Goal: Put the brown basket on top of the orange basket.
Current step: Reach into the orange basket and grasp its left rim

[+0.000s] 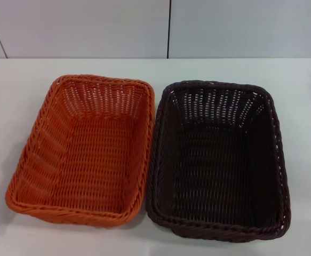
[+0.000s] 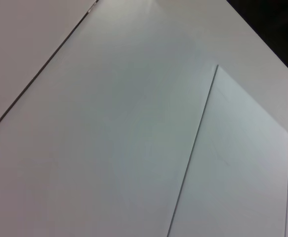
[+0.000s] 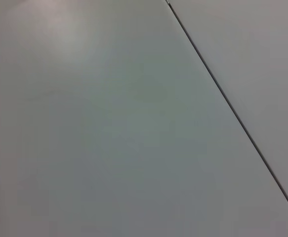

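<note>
Head view: you see the orange basket [image 1: 83,152] and the brown basket [image 1: 219,160] standing upright side by side on the white table [image 1: 27,74], orange on the robot's left, brown on its right. Their facing long rims touch or nearly touch; both are open side up. A pale panelled wall [image 1: 80,26] stands behind the table. Neither gripper appears in any view, so you cannot tell the state of either claw. Both wrist views show only pale panels with dark seams.
</note>
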`<state>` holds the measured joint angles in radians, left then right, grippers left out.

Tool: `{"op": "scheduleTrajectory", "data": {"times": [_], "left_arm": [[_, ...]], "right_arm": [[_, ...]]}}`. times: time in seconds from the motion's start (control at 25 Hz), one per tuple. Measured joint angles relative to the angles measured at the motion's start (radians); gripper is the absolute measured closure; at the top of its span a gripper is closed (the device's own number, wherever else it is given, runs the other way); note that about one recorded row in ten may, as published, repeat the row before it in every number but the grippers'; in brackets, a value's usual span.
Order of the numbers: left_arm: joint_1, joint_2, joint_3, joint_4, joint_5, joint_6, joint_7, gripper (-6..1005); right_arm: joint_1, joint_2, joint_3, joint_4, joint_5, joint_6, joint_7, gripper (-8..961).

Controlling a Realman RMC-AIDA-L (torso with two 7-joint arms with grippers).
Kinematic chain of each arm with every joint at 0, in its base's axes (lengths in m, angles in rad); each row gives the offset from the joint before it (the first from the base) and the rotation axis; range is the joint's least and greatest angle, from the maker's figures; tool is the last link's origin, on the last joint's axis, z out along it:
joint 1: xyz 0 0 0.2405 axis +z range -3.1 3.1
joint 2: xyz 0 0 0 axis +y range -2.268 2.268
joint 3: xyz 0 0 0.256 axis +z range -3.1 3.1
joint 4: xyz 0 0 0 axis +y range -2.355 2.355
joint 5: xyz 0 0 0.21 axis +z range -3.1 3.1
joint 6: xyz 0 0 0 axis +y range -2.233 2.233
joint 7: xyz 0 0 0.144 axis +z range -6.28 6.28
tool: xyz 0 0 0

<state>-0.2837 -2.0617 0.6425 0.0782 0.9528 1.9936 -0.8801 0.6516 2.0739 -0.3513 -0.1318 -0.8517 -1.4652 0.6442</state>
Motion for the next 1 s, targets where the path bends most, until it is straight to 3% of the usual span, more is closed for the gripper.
{"op": "scheduleTrajectory", "data": {"times": [0.76, 1.0], "left_arm": [[-0.042, 0.002, 0.019, 0.037, 0.0, -0.026, -0.063, 187], [-0.049, 0.003, 0.016, 0.098, 0.0, -0.114, -0.115, 192]], "right_arm": [[0.008, -0.003, -0.002, -0.019, -0.001, 0.048, 0.0, 367], [0.018, -0.004, -0.002, -0.03, -0.001, 0.067, -0.002, 367]]}}
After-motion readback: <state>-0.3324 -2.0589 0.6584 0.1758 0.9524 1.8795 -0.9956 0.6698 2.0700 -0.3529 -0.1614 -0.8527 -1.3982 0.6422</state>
